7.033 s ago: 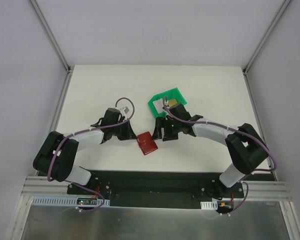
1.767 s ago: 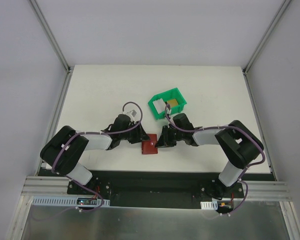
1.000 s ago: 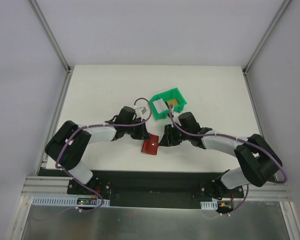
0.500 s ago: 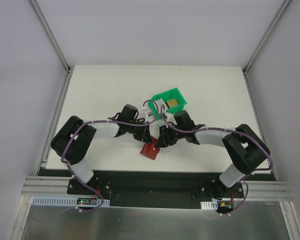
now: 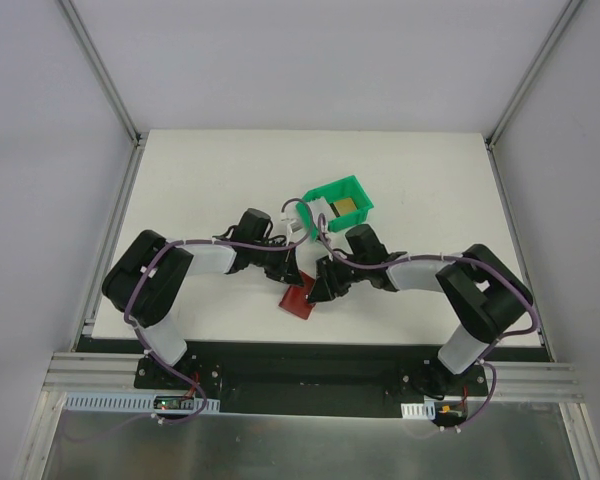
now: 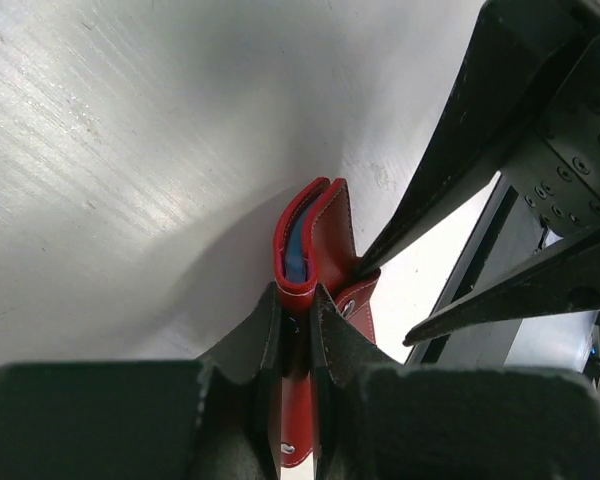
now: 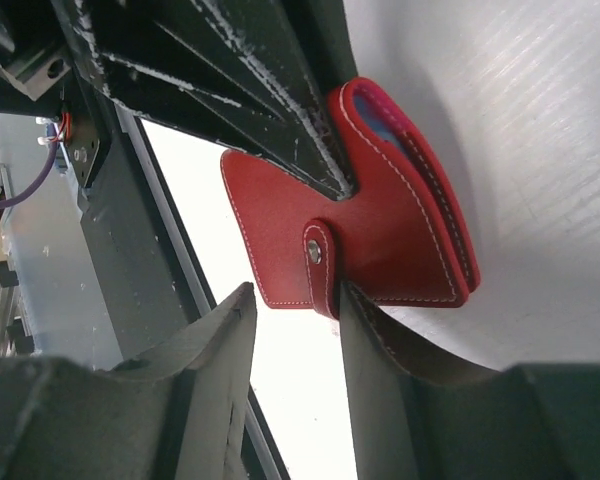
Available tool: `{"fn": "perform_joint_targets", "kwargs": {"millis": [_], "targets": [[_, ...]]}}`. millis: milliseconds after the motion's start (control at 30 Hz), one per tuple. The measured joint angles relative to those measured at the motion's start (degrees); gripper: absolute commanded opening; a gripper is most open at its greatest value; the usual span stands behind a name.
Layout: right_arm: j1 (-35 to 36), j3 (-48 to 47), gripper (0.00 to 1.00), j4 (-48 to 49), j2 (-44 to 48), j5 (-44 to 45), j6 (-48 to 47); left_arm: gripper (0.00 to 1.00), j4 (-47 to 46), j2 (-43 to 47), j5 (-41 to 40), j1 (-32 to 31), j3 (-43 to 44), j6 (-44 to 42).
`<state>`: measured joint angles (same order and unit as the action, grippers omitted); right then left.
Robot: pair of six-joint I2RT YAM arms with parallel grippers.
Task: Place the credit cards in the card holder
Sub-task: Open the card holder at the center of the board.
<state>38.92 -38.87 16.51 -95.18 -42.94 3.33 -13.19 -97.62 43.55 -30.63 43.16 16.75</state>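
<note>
White table with grey walls around it fills my overhead view. Both arms reach in toward the middle of the near edge, where the red wallet sits between them. My left end effector comes at it from the far left side and the right end effector from the right. Behind them, toward the table's centre, stands a green bin with a gold card inside it. The bin is apart from the wallet.

On the left wrist camera, my left end effector is clamped on the wallet, one finger on each face, holding it on edge. The fold points away from the camera and a strip of pale blue lining shows inside. I cannot tell whether its far end touches the table. From the right come the two dark fingers of the other arm, partly open, and the tip of the upper one meets the wallet's outer face.

On the right wrist camera, my right end effector has its jaws apart, with bare table showing through the gap. The wallet lies just ahead of them, and its snap tab ends right at one fingertip. The left arm's black fingers press on the wallet from above in this view.
</note>
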Motion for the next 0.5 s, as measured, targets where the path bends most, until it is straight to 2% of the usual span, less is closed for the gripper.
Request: {"fn": "perform_joint_targets", "kwargs": {"millis": [200, 300, 367, 500], "targets": [[0.5, -0.3, 0.35, 0.0, -0.5, -0.8, 0.0, 0.0, -3.2, -0.2, 0.6, 0.4, -1.6, 2.3], [1.0, -1.3, 0.29, -0.2, -1.4, -0.7, 0.0, 0.0, -5.4, -0.3, 1.0, 0.7, -2.7, 3.9], [1.8, -1.9, 0.24, -0.6, -1.7, 0.1, -0.3, 0.0, -6.5, -0.4, 1.2, 0.8, -3.3, 5.0], [2.8, -2.7, 0.07, -1.2, -2.4, 2.0, -0.9, 0.0, -8.1, -0.7, 1.2, 1.2, -4.5, 7.0]]}}
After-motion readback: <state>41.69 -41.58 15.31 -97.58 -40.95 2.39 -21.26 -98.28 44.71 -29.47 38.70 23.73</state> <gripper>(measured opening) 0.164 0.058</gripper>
